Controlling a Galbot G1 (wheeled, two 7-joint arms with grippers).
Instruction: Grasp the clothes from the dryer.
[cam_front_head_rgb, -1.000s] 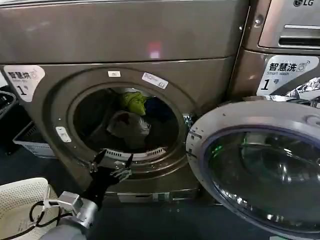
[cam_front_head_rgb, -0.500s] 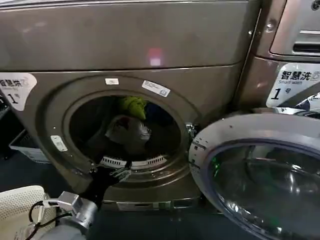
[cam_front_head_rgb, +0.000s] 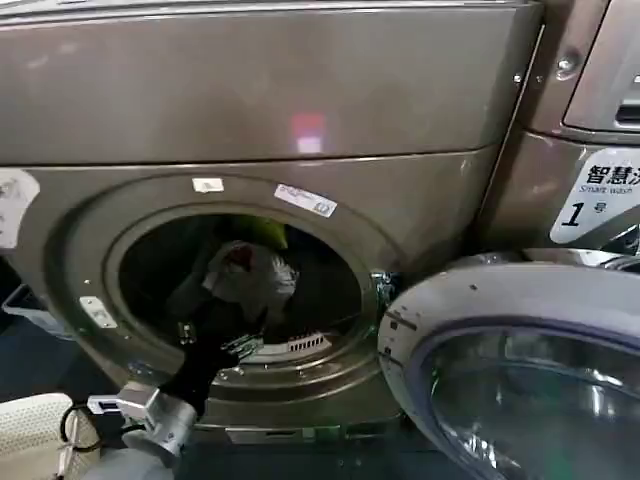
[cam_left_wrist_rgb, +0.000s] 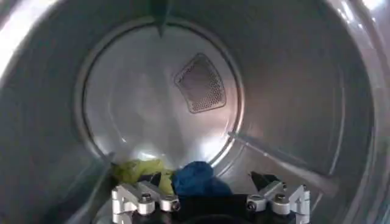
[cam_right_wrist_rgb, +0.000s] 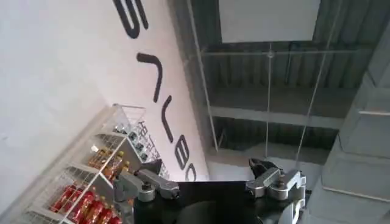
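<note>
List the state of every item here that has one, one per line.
Bronze front-loading dryer: round glass-windowed door swung open.
Grey metal drum: holds clothes.
White-grey garment: heaped inside.
Yellow-green cloth: on drum floor.
Blue cloth: beside it.
Left claw: open, inside drum.
Right claw: open, empty.

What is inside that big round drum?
Inside the dryer drum lie a grey-white garment, a yellow-green one and a blue one. The left gripper reaches in with open jaws. Anything beneath the pile is hidden.
</note>
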